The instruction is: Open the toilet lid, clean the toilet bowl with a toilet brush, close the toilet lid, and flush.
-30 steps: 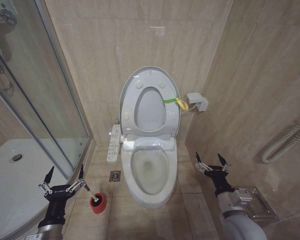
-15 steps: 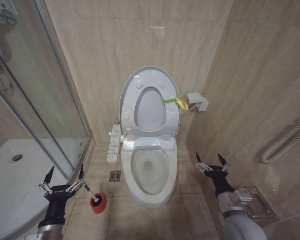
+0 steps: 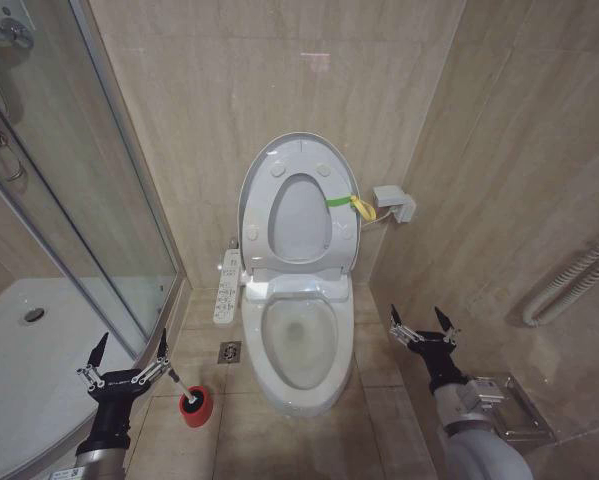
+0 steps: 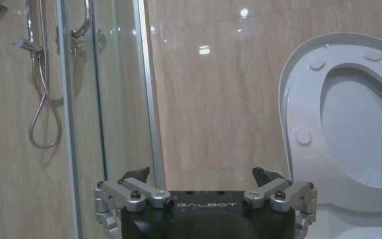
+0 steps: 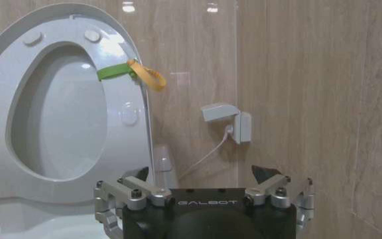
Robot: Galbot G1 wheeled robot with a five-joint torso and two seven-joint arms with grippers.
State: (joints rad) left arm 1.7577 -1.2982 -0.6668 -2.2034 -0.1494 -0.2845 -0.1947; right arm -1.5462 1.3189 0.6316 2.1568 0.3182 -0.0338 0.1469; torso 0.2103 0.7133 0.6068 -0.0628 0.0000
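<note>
Hovering with both grippers open beside an opened toilet

Hanging low at about 7 o'clock in the head view, the left gripper has its fingers spread wide and holds nothing. Just beside it, toward 4 o'clock, the toilet brush stands in its red holder cup on the floor, its thin handle leaning up toward the gripper's near finger. The right gripper hangs at about 4 o'clock, fingers likewise apart and empty, near the bowl's right flank. Between the two sits the toilet bowl, uncovered. Above it, toward 12 o'clock, the toilet lid stands raised against the wall with the seat ring up against it, a green-yellow band at its right edge. A glass shower screen lies at 9 o'clock.
</note>
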